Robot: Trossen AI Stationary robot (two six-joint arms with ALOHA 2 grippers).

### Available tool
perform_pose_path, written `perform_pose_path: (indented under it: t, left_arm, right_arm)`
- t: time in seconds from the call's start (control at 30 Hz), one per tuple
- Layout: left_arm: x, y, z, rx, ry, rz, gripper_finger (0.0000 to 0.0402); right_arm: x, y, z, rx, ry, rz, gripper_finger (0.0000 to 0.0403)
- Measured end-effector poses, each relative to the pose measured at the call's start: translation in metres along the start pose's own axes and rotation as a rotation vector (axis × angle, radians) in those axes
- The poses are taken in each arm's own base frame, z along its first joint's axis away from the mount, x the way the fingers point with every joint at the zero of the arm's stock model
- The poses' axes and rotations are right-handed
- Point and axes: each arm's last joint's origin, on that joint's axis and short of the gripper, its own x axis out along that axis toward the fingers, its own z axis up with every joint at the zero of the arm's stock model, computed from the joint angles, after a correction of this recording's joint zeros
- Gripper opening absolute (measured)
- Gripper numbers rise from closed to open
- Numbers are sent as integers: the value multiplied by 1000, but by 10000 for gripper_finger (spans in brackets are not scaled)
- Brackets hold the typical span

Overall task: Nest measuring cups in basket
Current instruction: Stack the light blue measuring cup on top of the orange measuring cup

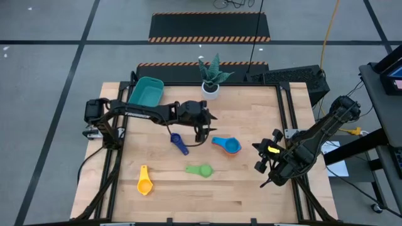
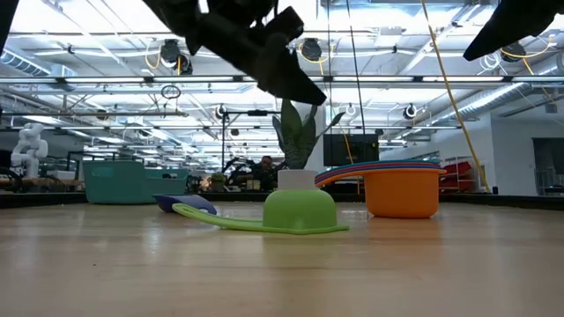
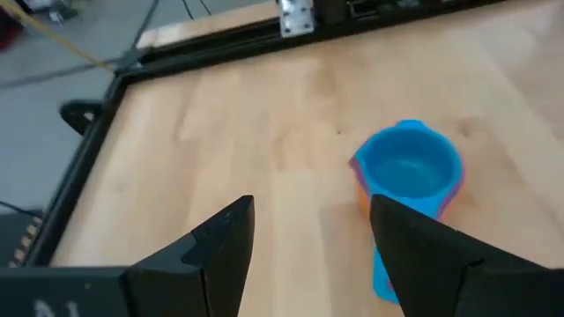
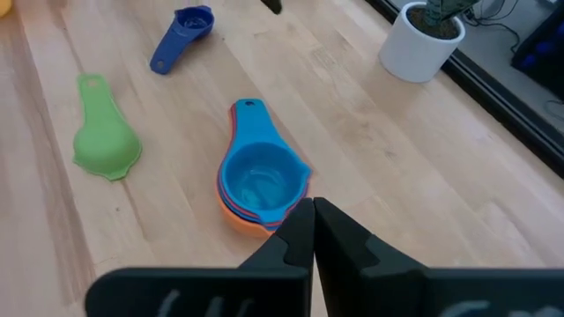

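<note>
The cups lie scattered on my table [image 1: 251,188]: a nested stack [image 1: 227,145] with a light blue cup on top and orange beneath (a sliver of red shows between them in my right wrist view) sits near the middle, the dark blue cup [image 1: 179,142] just left of it, the green cup [image 1: 200,170] upside down in front, and the yellow cup [image 1: 144,181] toward the front left. The teal basket [image 1: 145,91] stands at the back left corner, beside the plant pot [image 1: 211,88]. My left gripper [image 1: 202,130] hovers between the dark blue cup and the stack, fingers apart, holding nothing. My right gripper [image 1: 266,165] waits at the right edge, fingers pressed together.
</note>
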Motion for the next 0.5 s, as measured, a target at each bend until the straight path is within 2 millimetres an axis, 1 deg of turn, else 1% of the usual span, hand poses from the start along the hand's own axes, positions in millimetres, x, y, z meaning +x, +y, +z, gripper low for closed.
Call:
perform_pose_path:
  t: [0.07,0.13,0.2,0.27,0.33,0.4,0.47,0.5]
  left_arm:
    - [1,-4,3,-20,16,-23,229]
    - [3,-11,-4,-28,70,-96,232]
    - [5,-17,-8,-25,88,-160,244]
    - [6,-21,-8,-27,89,-172,268]
    - [7,-22,-7,-25,84,-152,303]
    - [14,-23,-9,-22,71,-139,341]
    - [23,-24,-17,-35,94,-141,377]
    - [29,-25,-21,-38,95,-140,388]
  right_arm:
    - [0,0,0,7,-1,2,0]
    - [0,1,0,14,-3,7,0]
    - [0,2,1,21,-6,13,0]
    - [0,2,1,23,-7,17,0]
    - [0,2,1,20,-6,17,0]
    - [0,2,1,12,-1,19,0]
    - [0,2,1,2,10,24,0]
    - [0,2,0,-1,14,24,0]
